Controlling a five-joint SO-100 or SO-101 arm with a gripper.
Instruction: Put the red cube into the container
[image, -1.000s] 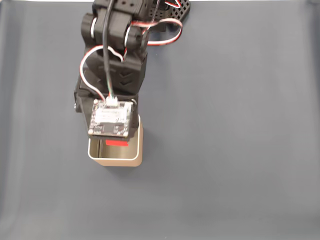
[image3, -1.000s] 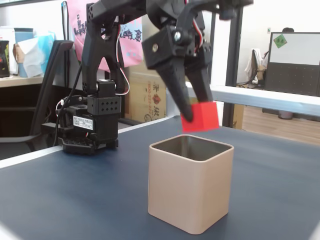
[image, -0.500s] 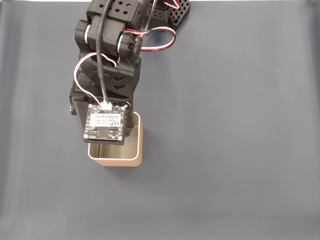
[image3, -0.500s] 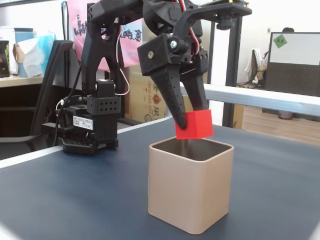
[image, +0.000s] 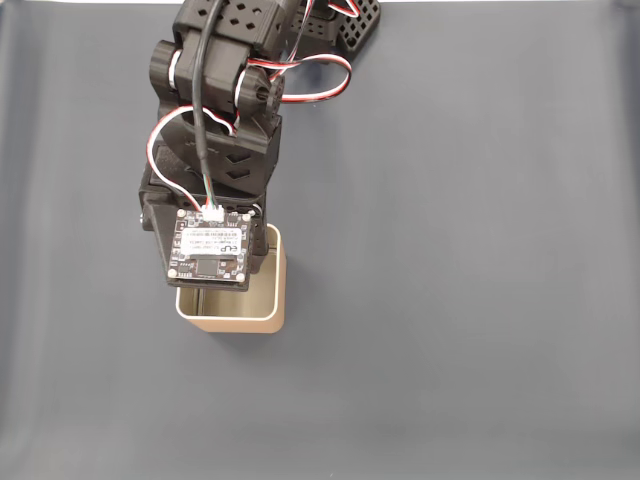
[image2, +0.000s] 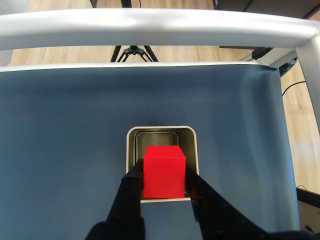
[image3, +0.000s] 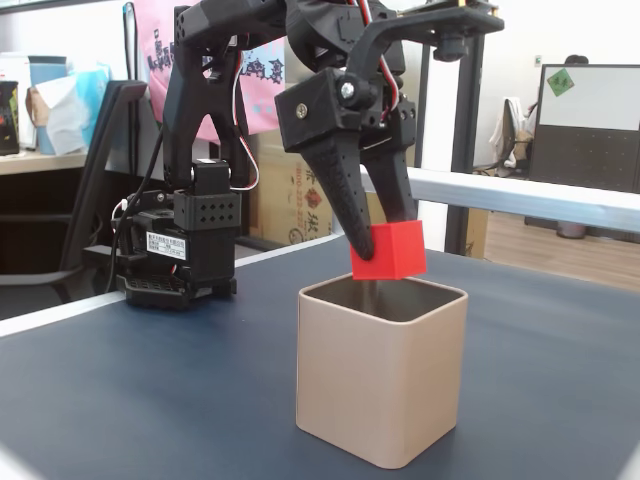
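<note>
The red cube (image3: 390, 250) hangs just above the container's opening, with my gripper (image3: 388, 243) shut on it. In the wrist view the red cube (image2: 164, 171) sits between the two black fingers (image2: 131, 192) and lies over the near half of the container (image2: 160, 129), whose shiny inside shows behind it. The container (image3: 380, 385) is a tan square tin standing upright on the dark mat. In a fixed view from above, the arm's camera board covers the cube and the far part of the container (image: 232, 322).
The arm's black base (image3: 180, 250) stands at the back of the dark blue mat (image: 450, 250). A silver metal bar (image2: 160, 22) crosses beyond the table's far edge. Wooden floor and a tripod lie past it.
Over the last second the gripper came down and shifted a little with the red cube, until it hung close over the container's mouth. In the last half second it barely moved.
</note>
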